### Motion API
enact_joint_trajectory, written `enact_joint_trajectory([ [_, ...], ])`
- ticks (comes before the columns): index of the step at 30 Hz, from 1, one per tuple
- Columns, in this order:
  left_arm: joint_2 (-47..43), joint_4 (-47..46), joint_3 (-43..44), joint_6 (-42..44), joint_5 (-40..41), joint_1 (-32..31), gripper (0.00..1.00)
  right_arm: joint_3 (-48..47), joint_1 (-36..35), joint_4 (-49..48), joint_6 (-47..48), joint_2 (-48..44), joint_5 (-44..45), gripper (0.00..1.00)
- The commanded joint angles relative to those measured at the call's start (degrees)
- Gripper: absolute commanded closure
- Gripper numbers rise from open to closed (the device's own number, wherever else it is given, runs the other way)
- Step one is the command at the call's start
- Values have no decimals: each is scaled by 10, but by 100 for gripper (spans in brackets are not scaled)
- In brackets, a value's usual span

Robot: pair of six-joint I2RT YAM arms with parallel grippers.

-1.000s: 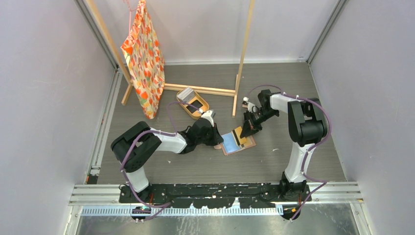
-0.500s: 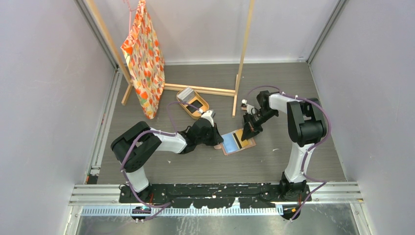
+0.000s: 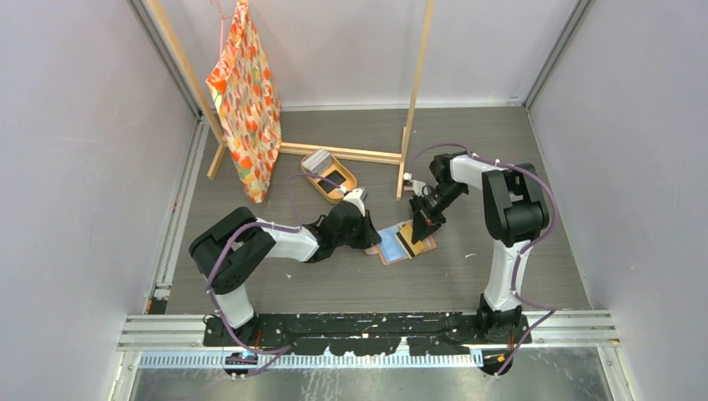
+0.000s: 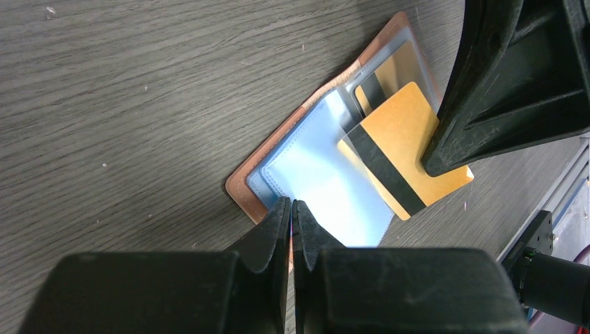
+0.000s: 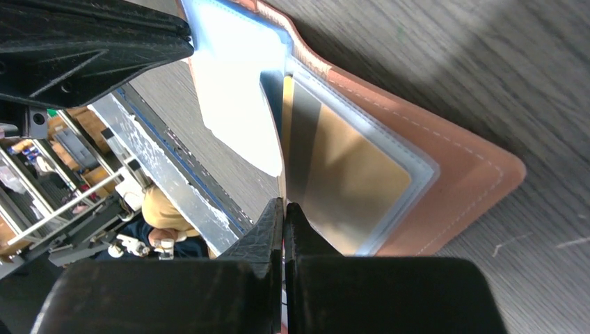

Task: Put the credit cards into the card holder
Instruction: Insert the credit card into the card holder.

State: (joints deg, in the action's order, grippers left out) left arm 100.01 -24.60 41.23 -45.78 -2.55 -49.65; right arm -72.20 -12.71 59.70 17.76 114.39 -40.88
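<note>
Salmon-brown leather: card holder point(image 4: 243, 182) lies open and flat on the counter point(image 4: 104, 104). Left hand point(image 4: 292, 209) is pinched tight, tips right at the holder's near edge on the blue-pocket side. Can't tell if it nips the leather. Just beyond those tips is a gold credit card point(image 4: 410, 132) w/ black stripe, slanted across the clear pocket; can't tell if it's in the slot. Second gold card point(image 5: 348, 188) sits behind the plastic. Right hand point(image 5: 284, 209) is clamped narrow on the loose card's edge, opp. the left hand.
</note>
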Motion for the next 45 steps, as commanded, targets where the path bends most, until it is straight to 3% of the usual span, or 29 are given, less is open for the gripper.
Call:
enact_joint_trajectory([
  [1, 2, 6, 4, 15, -4, -4, 94, -15, -11, 28, 22, 17, 22, 99],
  [30, 8, 8, 10, 17, -8, -4, 94, -43, -8, -50, -43, 50, -1, 98],
  [45, -3, -19, -5, 18, -11, -4, 92, -35, -42, -42, -40, 43, 9, 90],
])
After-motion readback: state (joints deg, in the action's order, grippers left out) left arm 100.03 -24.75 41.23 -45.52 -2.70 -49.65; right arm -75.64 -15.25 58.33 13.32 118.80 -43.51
